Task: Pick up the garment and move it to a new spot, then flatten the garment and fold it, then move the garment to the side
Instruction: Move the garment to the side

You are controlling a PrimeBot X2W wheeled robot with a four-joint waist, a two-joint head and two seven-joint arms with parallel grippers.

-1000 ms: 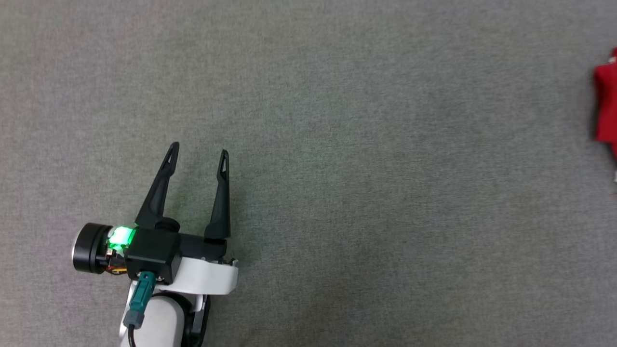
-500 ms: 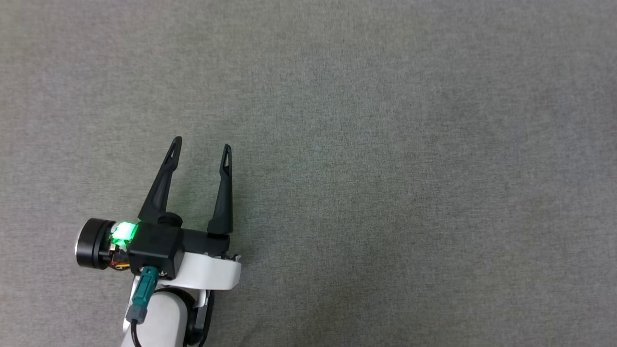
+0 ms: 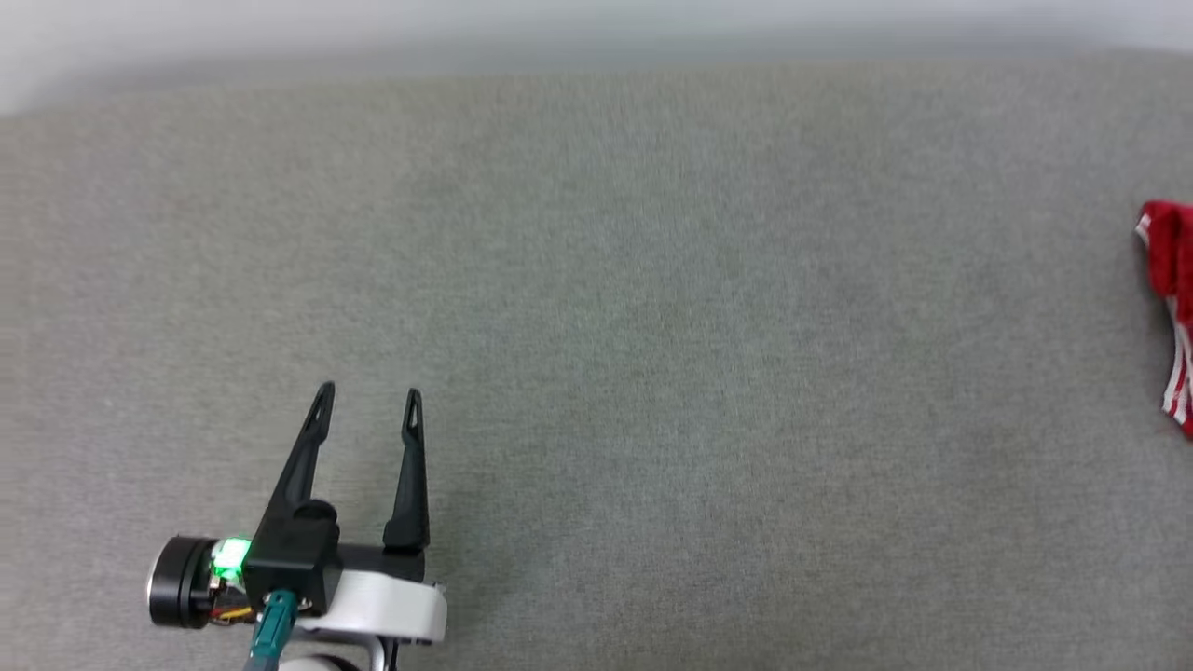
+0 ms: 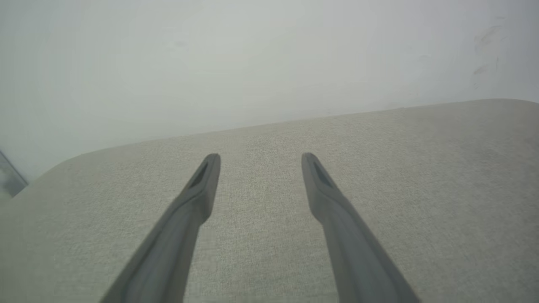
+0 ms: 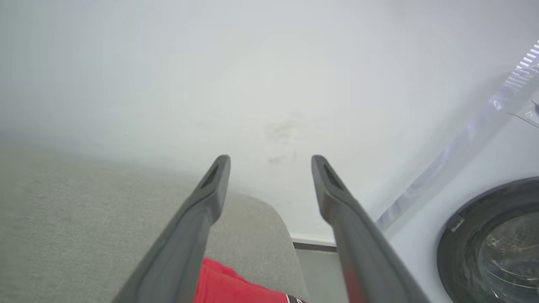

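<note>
Jersey T-shirt [image 3: 1172,280], red with striped trim, is seen lying at the far right of the grey fabric-covered desk [image 3: 652,326], below the right hand [image 5: 269,162], whose fingers are spread and empty. The left hand [image 3: 368,391] is likewise spread, well apart from it. Soft, light, limp cloth is expected. A pinch on a raised fold or the hem is judged best.

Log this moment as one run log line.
left gripper: open, over grey fabric surface | right gripper: open, empty | red jersey garment, striped trim: lying unheld near surface's right end
</note>
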